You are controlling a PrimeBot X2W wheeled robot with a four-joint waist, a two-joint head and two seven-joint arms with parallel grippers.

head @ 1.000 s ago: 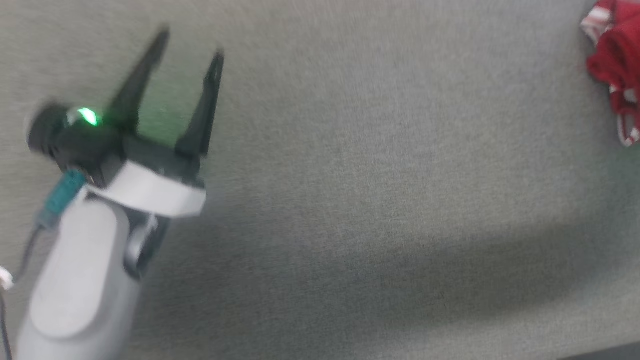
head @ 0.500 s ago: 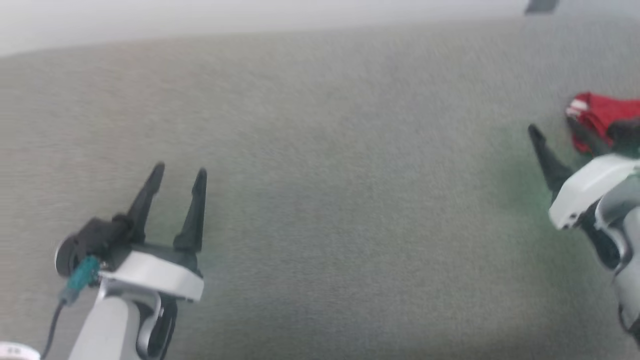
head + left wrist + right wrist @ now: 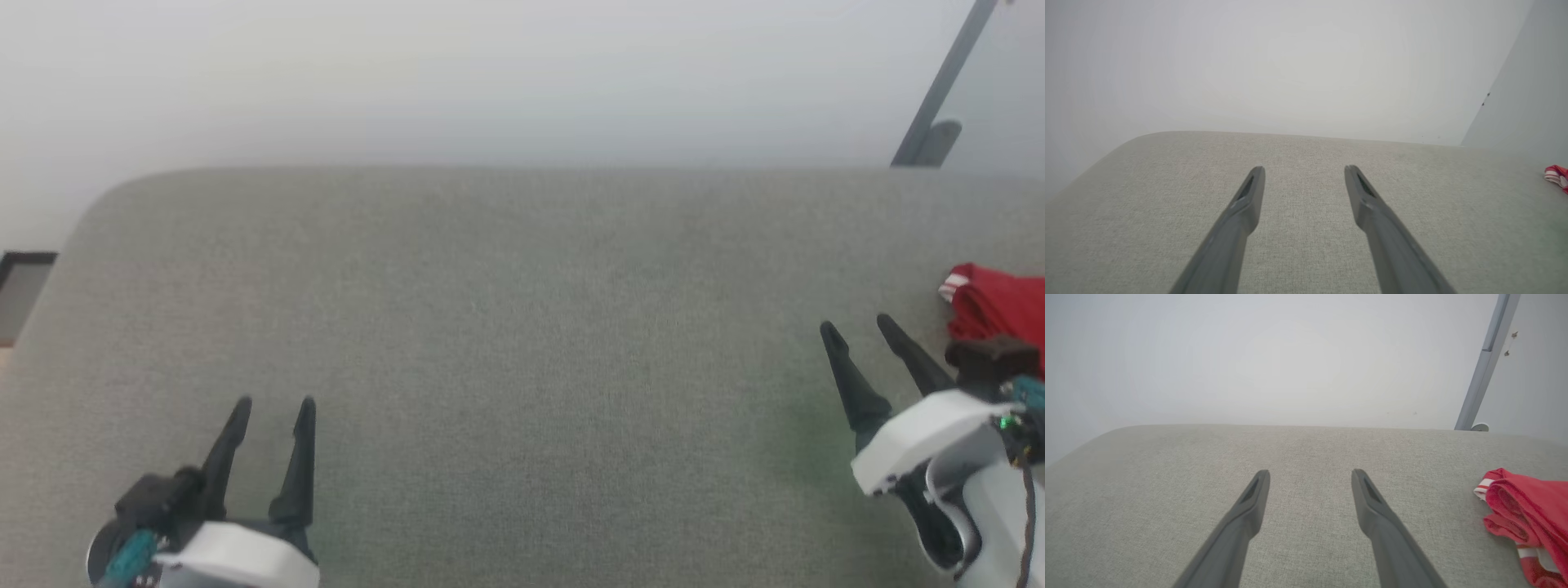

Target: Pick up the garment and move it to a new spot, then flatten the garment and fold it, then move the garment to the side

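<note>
left claw (image 3: 275, 404) spread wide, empty, well above the grey fabric-covered worktop (image 3: 522, 327). right claw (image 3: 857, 324) also spread, empty. the garment (image 3: 992, 306), red with white stripe trim, lies rumpled at the worktop's right edge, just beside the right claw and untouched. judgement: looks bunched, not folded, so pick-up, move, flatten, fold and set-aside all seem to remain.

Here's the grey fabric-covered padded surface (image 3: 522, 343), broad and flat, rounded at its far left corner, and lying crumpled on it over at the right is the red garment (image 3: 992, 304) with white-striped trim.
</note>
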